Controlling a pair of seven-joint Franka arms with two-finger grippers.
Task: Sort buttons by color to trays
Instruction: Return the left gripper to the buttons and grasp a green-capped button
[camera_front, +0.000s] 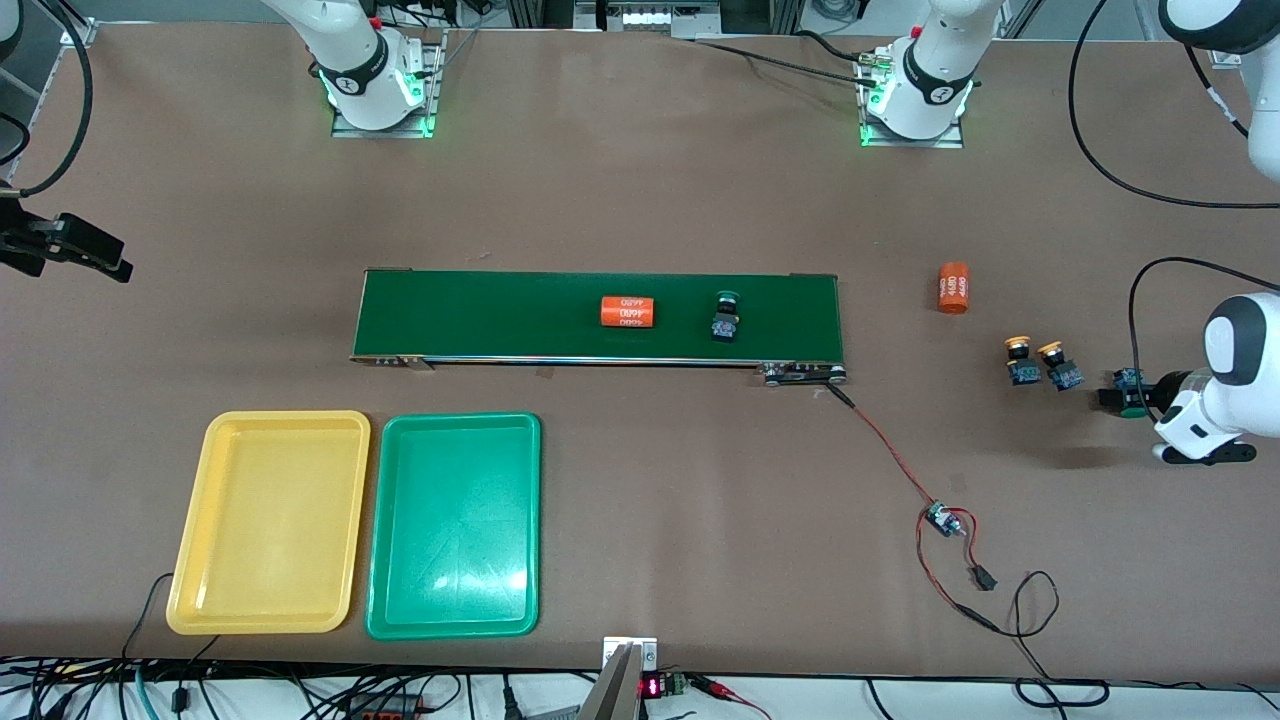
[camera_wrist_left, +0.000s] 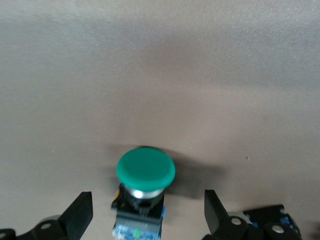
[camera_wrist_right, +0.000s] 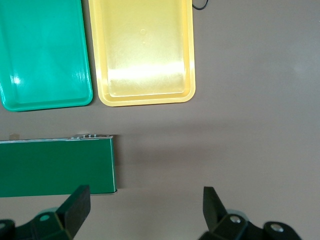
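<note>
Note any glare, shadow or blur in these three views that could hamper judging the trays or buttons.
Front view: a bright glare patch on the green tray, a fainter sheen on the yellow tray. Right wrist view: a broad white reflection across the yellow tray floor and small glints on the green one. Left wrist view: the green button is soft-focused and casts a dark shadow on the table.

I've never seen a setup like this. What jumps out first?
Two bright trays, the yellow tray and the green tray, lie side by side, nearer the camera than a dark green conveyor belt carrying an orange cylinder and a green-capped button. At the left arm's end, the left gripper brackets another green button, jaws open.
</note>
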